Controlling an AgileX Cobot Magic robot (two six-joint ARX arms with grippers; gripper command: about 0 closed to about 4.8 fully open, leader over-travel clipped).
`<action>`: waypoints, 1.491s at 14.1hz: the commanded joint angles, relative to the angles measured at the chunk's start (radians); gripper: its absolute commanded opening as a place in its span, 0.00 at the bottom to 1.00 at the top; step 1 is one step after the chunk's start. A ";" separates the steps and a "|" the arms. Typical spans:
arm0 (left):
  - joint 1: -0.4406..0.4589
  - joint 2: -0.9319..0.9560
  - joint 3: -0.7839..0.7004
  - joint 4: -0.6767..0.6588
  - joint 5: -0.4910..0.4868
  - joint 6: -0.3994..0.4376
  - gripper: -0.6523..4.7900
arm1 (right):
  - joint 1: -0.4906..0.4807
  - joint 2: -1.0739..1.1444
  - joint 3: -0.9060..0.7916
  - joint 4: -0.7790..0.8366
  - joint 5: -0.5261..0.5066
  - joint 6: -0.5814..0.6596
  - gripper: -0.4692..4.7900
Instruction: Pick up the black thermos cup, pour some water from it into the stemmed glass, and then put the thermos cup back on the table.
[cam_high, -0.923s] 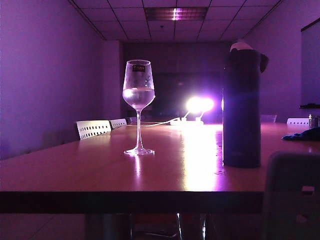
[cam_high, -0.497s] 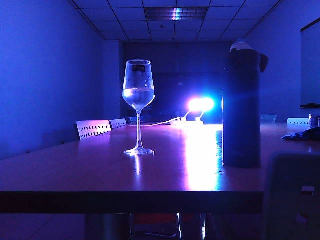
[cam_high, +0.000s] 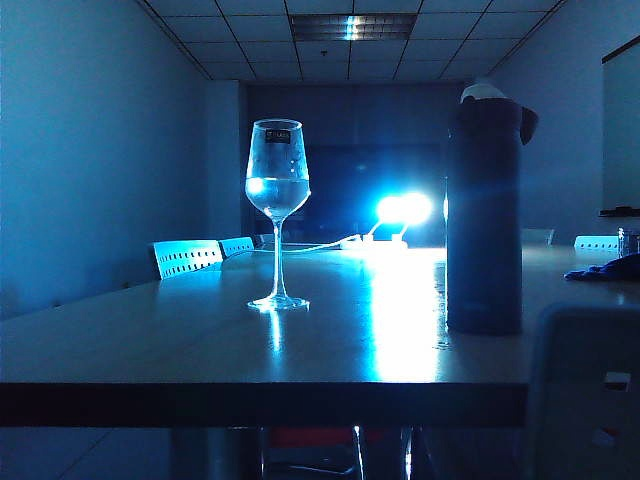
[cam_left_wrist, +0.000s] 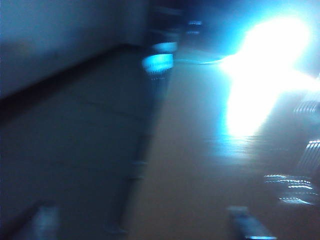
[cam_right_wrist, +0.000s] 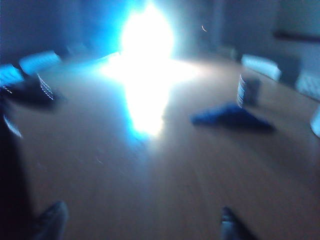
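The black thermos cup (cam_high: 484, 215) stands upright on the worktop (cam_high: 200, 340), right of centre and near the front edge, untouched. The stemmed glass (cam_high: 277, 213) stands well apart to its left, a little farther back, with water in its bowl. Since a moment ago neither has moved; only the room's light has turned from purple to blue. The left gripper (cam_left_wrist: 145, 225) and the right gripper (cam_right_wrist: 137, 222) show only fingertips spread wide at the near side of the worktop, jaws open and empty. My judgement: the water suggests pouring is done, or the pick-up has not begun.
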 joint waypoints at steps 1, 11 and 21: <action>-0.002 0.002 0.107 0.002 0.071 -0.038 1.00 | 0.001 0.016 0.132 -0.045 -0.048 -0.033 0.92; -0.129 0.616 0.378 0.338 0.255 -0.093 1.00 | 0.005 0.483 0.428 0.159 -0.275 -0.030 0.91; -0.504 1.034 0.412 0.604 0.038 -0.025 1.00 | 0.203 0.990 0.291 0.487 -0.358 -0.156 1.00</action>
